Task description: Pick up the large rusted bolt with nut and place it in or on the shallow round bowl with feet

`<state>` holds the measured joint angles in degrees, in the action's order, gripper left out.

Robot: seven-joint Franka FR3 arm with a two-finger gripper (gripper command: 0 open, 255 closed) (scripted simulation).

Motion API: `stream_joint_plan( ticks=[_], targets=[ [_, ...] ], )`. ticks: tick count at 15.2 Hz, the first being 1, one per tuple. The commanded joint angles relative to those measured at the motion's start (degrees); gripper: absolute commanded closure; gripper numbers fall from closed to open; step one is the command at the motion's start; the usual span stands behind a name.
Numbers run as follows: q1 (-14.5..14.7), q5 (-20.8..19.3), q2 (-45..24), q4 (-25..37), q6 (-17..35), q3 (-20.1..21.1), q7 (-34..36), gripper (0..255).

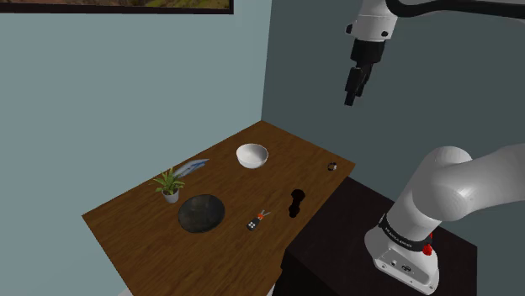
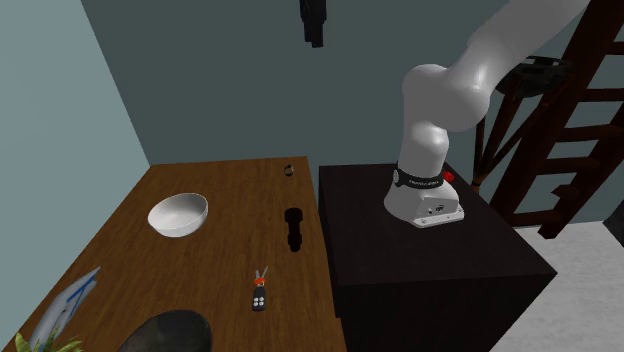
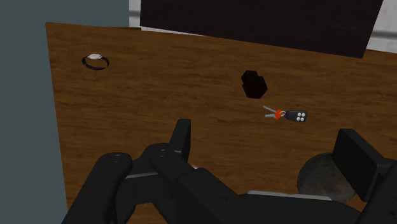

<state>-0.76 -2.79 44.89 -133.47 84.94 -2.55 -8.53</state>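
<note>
The wooden table [image 1: 143, 244] carries two bowls: one white bowl [image 1: 251, 155] and one dark shallow bowl [image 1: 202, 213]. Beside them there are one dark bolt with nut [image 1: 295, 202], one bunch of keys [image 1: 255, 222] with a black fob, one small potted plant [image 1: 169, 184], one pale blue feather-like piece [image 1: 192, 166] and one small ring-shaped object [image 1: 332, 166] near the table's edge. One robot arm [image 1: 454, 189] stands on one dark stand [image 1: 336, 244], and one framed picture [image 1: 126, 7] hangs on the wall.

open tabletop [image 1: 278, 181] around bolt [image 1: 295, 202], key fob [image 1: 255, 222] between it and dark bowl [image 1: 202, 213]
</note>
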Motion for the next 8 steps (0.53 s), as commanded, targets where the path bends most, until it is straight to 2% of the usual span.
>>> stream_joint_plan(
  ticks=[1, 8],
  targets=[
    [0.0, 0.0, 0.0, 0.0, 0.0, 0.0, 0.0, 0],
    [0.4, 1.0, 0.8, -14.0, 13.8, 1.1, 2.2, 0]
  ],
)
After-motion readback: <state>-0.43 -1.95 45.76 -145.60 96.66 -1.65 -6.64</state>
